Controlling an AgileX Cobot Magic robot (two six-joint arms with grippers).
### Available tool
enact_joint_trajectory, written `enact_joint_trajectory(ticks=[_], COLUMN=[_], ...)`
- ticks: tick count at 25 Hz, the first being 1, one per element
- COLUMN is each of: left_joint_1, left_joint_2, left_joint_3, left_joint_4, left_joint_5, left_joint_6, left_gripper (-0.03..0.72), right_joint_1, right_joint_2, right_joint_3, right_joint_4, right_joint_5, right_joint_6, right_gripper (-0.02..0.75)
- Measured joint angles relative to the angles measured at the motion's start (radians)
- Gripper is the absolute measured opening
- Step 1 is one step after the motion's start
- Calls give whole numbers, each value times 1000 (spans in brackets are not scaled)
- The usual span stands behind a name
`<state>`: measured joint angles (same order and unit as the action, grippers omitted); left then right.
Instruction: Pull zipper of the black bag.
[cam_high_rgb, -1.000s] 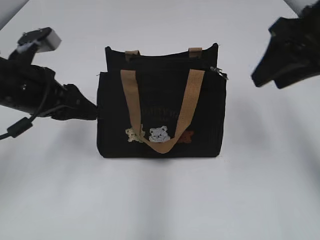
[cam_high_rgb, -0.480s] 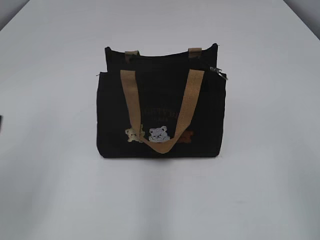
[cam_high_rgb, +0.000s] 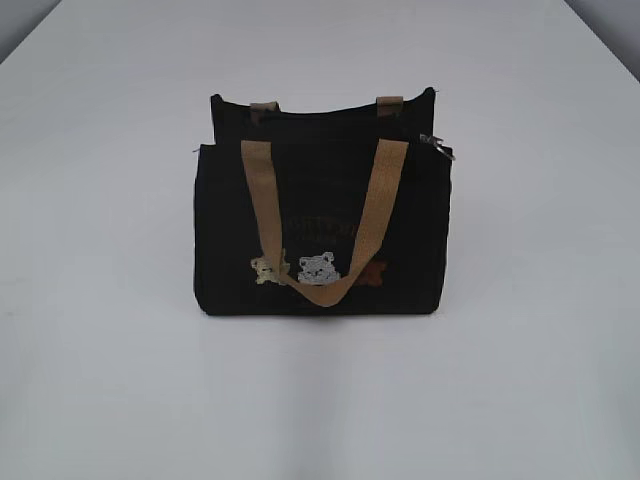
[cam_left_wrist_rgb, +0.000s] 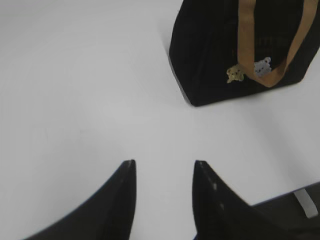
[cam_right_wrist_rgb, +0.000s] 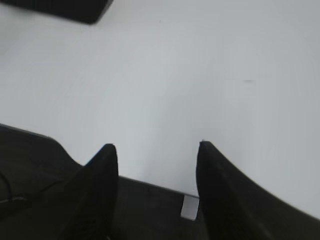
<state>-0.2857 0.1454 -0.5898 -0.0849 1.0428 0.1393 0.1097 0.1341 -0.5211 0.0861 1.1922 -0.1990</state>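
Left wrist view shows the left gripper (cam_left_wrist_rgb: 162, 170) spread empty, the black bag (cam_left_wrist_rgb: 210, 55) ahead to its right, well apart, presumably clear for an unobstructed approach.

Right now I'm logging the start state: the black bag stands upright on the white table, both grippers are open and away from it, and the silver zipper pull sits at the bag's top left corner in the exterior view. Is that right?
One detail is wrong. The zipper sits at the top right corner of the black bag, as the exterior view shows. The rest holds: the bag stands upright on the white table, and the left gripper and right gripper are open and away from it.
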Motion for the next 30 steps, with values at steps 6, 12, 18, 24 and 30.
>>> enact_joint_trajectory(ticks=[6, 12, 18, 24, 30], left_joint_1=[0, 0, 0, 0, 42], left_joint_2=[-151, -153, -153, -153, -154], left_joint_3=[44, 61, 61, 61, 61], left_joint_4=[7, -17, -20, -22, -23], left_joint_5=[4, 20, 20, 20, 20], left_joint_6=[-1, -1, -1, -1, -1], left_gripper=[288, 288, 285, 253, 239], right_joint_1=[0, 0, 0, 0, -7], right_joint_2=[-140, -141, -141, -141, -141], right_joint_3=[28, 36, 36, 36, 36], right_joint_4=[2, 3, 3, 3, 4], right_joint_5=[-68, -86, -87, -90, -92], right_joint_6=[-3, -3, -3, -3, -3], right_gripper=[400, 400, 400, 400, 400])
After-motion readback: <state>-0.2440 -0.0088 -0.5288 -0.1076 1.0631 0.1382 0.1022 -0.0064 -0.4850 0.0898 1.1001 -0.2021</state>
